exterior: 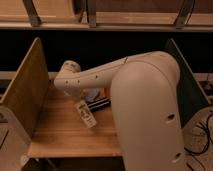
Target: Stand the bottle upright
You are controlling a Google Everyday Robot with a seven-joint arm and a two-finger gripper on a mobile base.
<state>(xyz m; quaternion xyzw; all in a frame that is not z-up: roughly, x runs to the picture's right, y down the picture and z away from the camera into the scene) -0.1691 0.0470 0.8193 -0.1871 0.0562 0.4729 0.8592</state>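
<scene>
The bottle [85,114] is a small whitish cylinder with a pale label. It lies tilted on the wooden table [60,135], its top end pointing up-left under the arm's wrist [75,80]. My gripper is shut. It sits hidden beneath that wrist, just above the bottle's upper end, and I cannot tell whether it touches the bottle.
A flat black striped object [101,103] lies right of the bottle, with a sliver of orange-red pan [106,92] behind it. Upright panels wall the table on the left [27,87] and right [185,75]. The arm's big white link [150,115] covers the right half.
</scene>
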